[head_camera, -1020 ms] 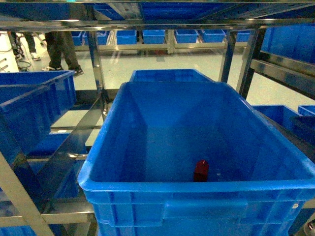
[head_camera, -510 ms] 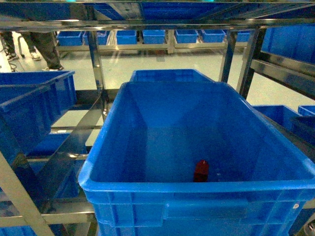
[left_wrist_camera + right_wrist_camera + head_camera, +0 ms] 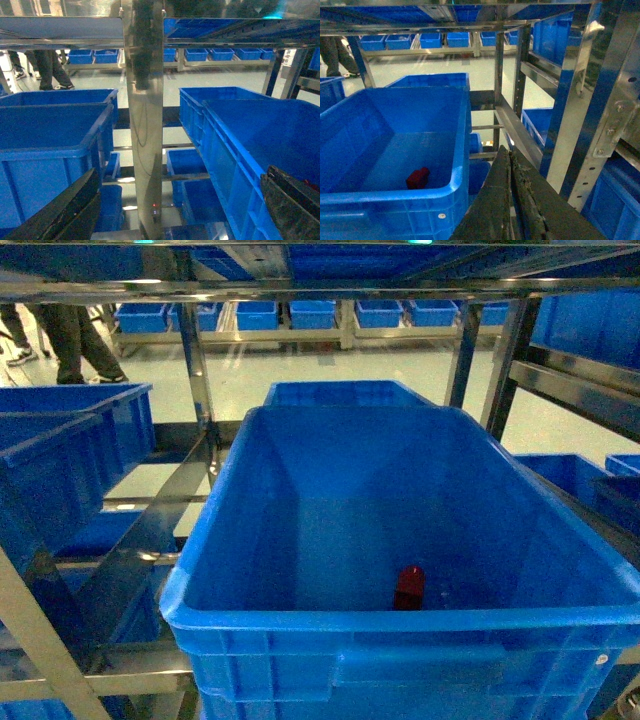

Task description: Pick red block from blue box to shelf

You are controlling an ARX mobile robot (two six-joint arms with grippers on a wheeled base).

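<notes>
- Steel racking fills the room: the shelf [image 3: 580, 100] rises just right of the right gripper [image 3: 512, 200], and its shiny upright [image 3: 144, 125] stands dead ahead of the left gripper [image 3: 175, 210].
- Red block [image 3: 418, 177] lies on the floor of the blue box [image 3: 390, 197], ahead and to the left of the right gripper, close to the box's near wall; the head view shows it [image 3: 408, 587] right of centre, behind the near rim [image 3: 400, 625].
- Right gripper hangs outside the box past its right corner, fingers pressed together and empty.
- Left gripper is spread wide, one dark finger [image 3: 60, 210] at each lower corner of its view, nothing between them; the box wall lies to its right.
- Step in hand, as I judge it: reaching in has not begun. The right arm is nearer, so it should part its fingers, lift over the rim, then descend steeply, since the block hugs the tall wall.
- Grip the block's flat sides, as the plastic looks glossy and slippery.
- Beyond the rack: more blue crates [image 3: 60, 440], a pale floor, and a person's legs [image 3: 75, 340] far ahead on the left.
</notes>
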